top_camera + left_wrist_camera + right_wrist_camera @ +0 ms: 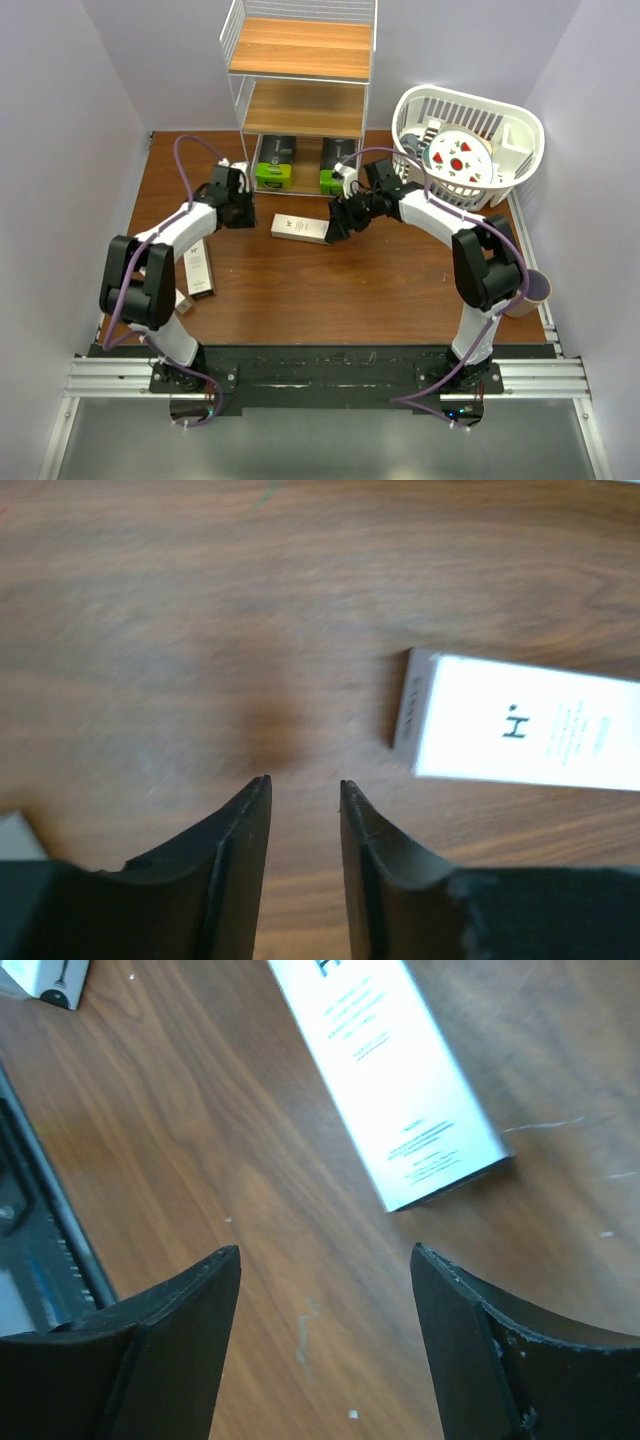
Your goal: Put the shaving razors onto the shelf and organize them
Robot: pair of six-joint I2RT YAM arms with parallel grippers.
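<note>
The slim white oblong carton [300,228] is laid flat near the middle of the brown wooden desk [330,290], just in front of the tall white wire shelf with light-brown wooden tiers [300,60], so it's not shelved yet. The right gripper [325,1255] is parked just off one end of it, fingers spread wide with nothing between them. The left gripper [305,785] is held off the other end, fingers drawn to a narrow gap, also empty. Two flat black packs with lime-green ends [275,165] are tucked on the bottom tier, and another slim carton [200,268] is lying on the desk by the left arm. Pickup looks to be the step in hand, tbh. The carton sits skewed to the right fingers, so the wrist should be turned until the long sides are squared up. Then it should be clamped across the narrow width and kept level. A bold "H" with a dot can be read on its face; the fine print can't be made out.
</note>
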